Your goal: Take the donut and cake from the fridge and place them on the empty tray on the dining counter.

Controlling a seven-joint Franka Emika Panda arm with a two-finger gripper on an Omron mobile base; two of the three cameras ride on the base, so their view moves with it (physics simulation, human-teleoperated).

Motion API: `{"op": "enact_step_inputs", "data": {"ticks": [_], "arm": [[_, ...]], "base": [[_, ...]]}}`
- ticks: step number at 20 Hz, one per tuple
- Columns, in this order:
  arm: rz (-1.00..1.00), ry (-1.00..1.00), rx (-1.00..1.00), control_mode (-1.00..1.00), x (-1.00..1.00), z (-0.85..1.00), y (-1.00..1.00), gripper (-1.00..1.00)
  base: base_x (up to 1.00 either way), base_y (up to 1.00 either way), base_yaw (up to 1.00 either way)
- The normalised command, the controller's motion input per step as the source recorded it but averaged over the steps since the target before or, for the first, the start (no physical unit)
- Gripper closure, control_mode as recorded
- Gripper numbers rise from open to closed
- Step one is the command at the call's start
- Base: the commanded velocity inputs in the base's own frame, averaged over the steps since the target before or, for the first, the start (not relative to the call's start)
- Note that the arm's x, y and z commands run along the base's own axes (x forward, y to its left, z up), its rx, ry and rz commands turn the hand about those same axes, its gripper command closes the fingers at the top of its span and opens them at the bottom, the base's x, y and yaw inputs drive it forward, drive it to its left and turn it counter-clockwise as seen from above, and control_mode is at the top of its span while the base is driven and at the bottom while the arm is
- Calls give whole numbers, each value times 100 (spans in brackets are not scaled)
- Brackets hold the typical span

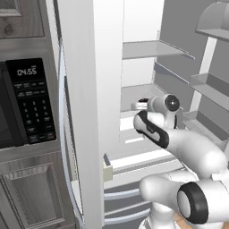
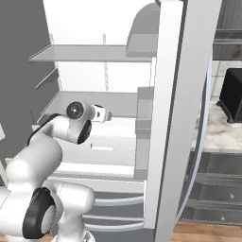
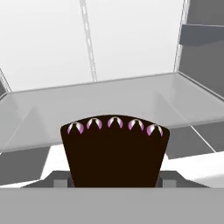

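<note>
The fridge (image 1: 134, 53) stands open with its white interior showing, and my arm reaches in over its middle shelf (image 2: 113, 101). My gripper (image 1: 139, 105) (image 2: 108, 115) hangs just above that shelf. In the hand view the cake (image 3: 114, 153), a dark brown wedge with a row of small pink-white dollops along its top edge, sits between the jaws of the gripper (image 3: 114, 181), which are shut on it. The cake hides the gap between the fingertips. The donut, the tray and the dining counter are out of view.
A black microwave (image 1: 27, 103) is built in left of the fridge. The left fridge door (image 1: 85, 112) and the right door with its bins (image 1: 210, 85) flank my arm closely. Beyond the door lie a marble counter and a black appliance (image 2: 234, 94). A glass shelf (image 3: 109, 100) lies ahead.
</note>
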Motion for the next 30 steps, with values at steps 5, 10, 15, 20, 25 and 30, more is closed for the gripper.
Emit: {"op": "enact_step_inputs", "data": {"ticks": [5,10,15,20,25,30], "arm": [[-10,9,0,-100,-68,13,0,100],[-9,2,0,-100,-72,2,-9,100],[0,0,5,-100,-86,0,-26,100],[1,0,3,-100,-79,0,-13,100],[0,0,0,-100,-61,0,2,100],[0,2,-3,-100,-33,-4,17,100]], "base": [[0,0,0],[0,0,0],[0,0,0],[0,0,0],[0,0,0],[0,0,0]]}}
